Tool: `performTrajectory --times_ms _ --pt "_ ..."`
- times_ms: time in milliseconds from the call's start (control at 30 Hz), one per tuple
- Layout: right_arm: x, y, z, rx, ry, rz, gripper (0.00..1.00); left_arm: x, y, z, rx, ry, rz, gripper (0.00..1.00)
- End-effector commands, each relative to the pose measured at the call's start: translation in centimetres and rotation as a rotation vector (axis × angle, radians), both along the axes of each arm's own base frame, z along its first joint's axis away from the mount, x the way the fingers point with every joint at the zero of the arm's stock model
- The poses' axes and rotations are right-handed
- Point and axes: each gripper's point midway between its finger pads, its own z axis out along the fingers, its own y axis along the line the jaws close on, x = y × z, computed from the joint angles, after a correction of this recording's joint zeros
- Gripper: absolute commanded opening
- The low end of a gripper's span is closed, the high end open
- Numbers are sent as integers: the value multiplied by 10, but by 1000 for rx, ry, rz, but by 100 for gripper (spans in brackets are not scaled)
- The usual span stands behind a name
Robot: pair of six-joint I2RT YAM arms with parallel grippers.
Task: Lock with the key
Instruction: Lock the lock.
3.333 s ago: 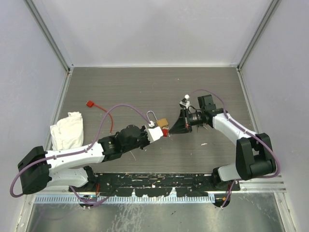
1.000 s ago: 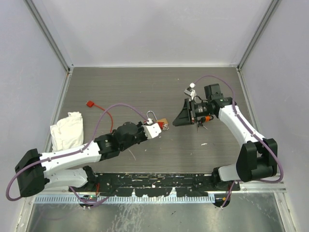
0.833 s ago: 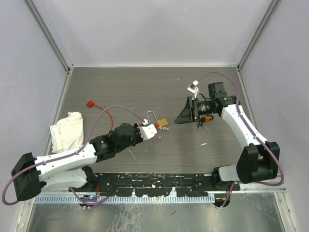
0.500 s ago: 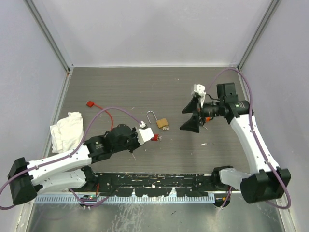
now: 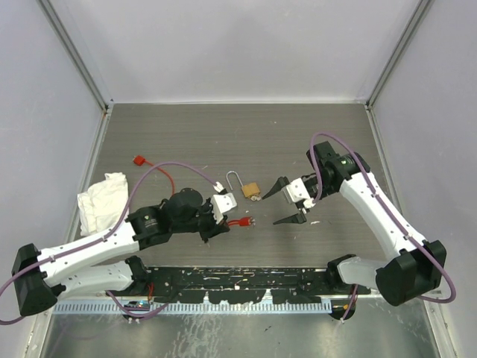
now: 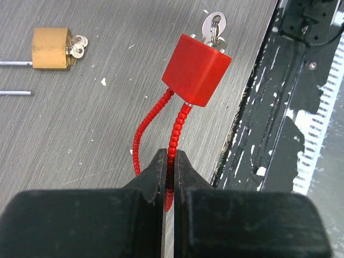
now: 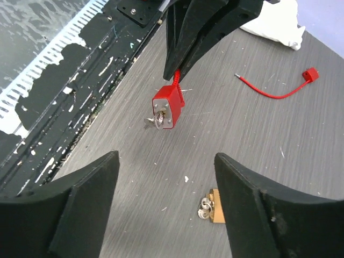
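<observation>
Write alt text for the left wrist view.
The left gripper is shut on the ribbed cable of a red lock, with silver keys sticking out of the lock's far end. A brass padlock with a second key bunch lies on the grey table at upper left.

Pale lavender-grey walls (image 5: 238,45) are closing in the bench (image 5: 223,134) on three sides, with aluminium posts (image 5: 74,52) rising from its two far corners. The bench's dark, streaky grain is catching soft, even light (shadows lying faint and blurred). Along the near edge a black plate (image 5: 238,278), scuffed white, is lying above a pale toothed strip (image 5: 186,306).
</observation>
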Motion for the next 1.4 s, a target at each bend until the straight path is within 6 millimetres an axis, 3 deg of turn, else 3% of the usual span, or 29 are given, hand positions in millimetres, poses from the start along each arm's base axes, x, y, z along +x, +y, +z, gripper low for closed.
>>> performTrajectory --times_ms 0,167,533,933,1267,1367 --pt "3 8 17 60 -137 43 70 3 -17 48 -175 -34 2 0" --pt "-6 19 2 33 -131 78 53 3 -20 48 -181 -19 7 0" --pt "-6 34 -5 -4 -95 68 39 2 -26 47 -185 3 -6 0" --pt "-10 35 -19 -51 -83 68 31 0 -26 49 -199 5 -14 0" --pt "-13 38 -14 -50 -70 67 2 -1 -25 49 -193 9 -10 0" --pt "-14 37 -12 -55 -47 54 1 -1 -23 46 -181 19 0 0"
